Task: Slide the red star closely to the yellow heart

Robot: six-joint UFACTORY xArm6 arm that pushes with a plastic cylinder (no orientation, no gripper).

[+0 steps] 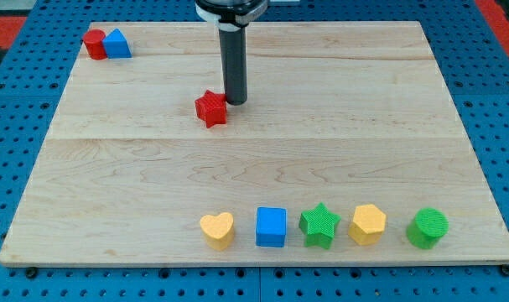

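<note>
The red star (pixel 210 108) lies on the wooden board, a little above and left of the middle. My tip (pixel 236 101) stands just to the star's right and slightly above it, very close to or touching it. The yellow heart (pixel 217 227) lies near the view's bottom edge, almost straight below the star and far from it.
A row runs right of the heart: blue cube (pixel 271 226), green star (pixel 319 225), yellow hexagon (pixel 368 224), green cylinder (pixel 427 227). A red cylinder (pixel 94 43) and a blue triangular block (pixel 116 44) sit together at the top left. The board's edge (pixel 237 267) borders blue pegboard.
</note>
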